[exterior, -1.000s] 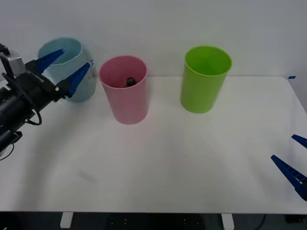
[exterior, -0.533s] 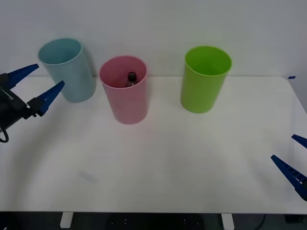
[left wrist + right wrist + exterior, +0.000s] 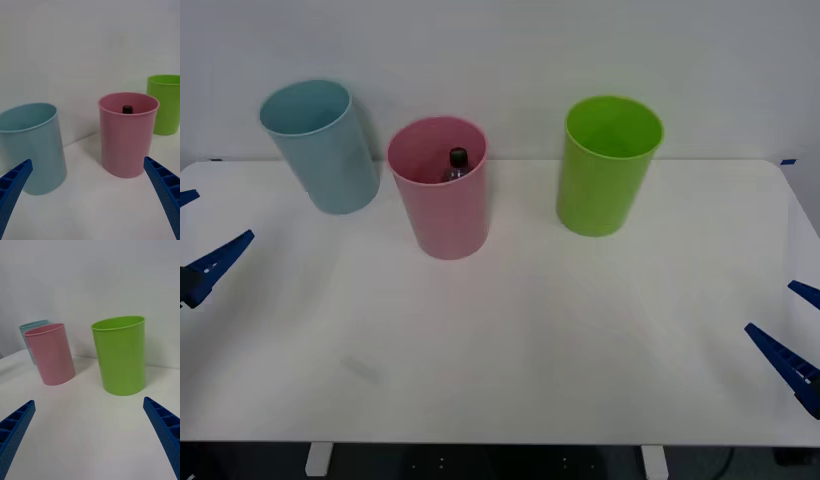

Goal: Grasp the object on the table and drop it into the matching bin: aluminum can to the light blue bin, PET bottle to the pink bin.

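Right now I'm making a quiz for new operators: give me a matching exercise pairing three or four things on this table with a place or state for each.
Things:
1. PET bottle
2. light blue bin
3. lime green bin
4. left gripper

Places or states:
A. open, raised at the table's left edge
B. rightmost bin
C. inside the pink bin, cap up
D. leftmost bin, upright

Pairs: 1-C, 2-D, 3-B, 4-A

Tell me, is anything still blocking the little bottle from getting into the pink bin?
No. The PET bottle already stands inside the pink bin, its black cap showing just below the rim. The left gripper at the table's left edge and the right gripper at its right edge both have open jaws, holding nothing.
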Controlling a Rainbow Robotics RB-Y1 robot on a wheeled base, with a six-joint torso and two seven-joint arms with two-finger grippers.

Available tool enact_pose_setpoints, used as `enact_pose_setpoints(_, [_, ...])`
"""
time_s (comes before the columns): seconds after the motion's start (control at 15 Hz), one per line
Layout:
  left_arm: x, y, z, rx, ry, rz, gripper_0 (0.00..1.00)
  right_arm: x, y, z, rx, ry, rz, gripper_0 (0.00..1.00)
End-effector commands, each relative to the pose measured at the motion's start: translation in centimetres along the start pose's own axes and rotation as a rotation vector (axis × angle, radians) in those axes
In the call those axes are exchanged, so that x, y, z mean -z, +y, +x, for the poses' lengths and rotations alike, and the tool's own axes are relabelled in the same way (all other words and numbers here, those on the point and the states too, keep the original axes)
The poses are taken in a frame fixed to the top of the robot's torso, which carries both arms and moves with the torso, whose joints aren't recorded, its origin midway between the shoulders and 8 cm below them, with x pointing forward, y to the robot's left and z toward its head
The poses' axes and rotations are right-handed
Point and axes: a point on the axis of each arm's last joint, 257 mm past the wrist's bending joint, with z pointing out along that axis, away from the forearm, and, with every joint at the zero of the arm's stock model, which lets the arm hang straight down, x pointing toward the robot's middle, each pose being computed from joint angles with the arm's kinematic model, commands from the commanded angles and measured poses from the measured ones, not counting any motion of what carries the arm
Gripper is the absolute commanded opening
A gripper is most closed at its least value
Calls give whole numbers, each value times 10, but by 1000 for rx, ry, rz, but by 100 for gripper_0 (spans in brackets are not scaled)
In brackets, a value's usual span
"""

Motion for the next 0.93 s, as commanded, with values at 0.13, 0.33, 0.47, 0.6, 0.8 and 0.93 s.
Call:
enact_pose_setpoints(0.13, [35,1,21,31,56,-25,100,0,0,0,0,0,0,100])
enact_pose_setpoints(0.33, [59,-6,36,72,84,-38,100,0,0,0,0,0,0,100])
enact_pose_setpoints(0.47, [70,-11,44,97,95,-42,100,0,0,0,0,0,0,100])
enact_pose_setpoints(0.6, [77,-13,49,116,104,-47,100,0,0,0,0,0,0,100])
enact_pose_setpoints(0.8, [83,-19,55,132,116,-41,100,0,0,0,0,0,0,100])
enact_pose_setpoints(0.93, [84,-22,57,134,122,-33,100,0,0,0,0,0,0,100])
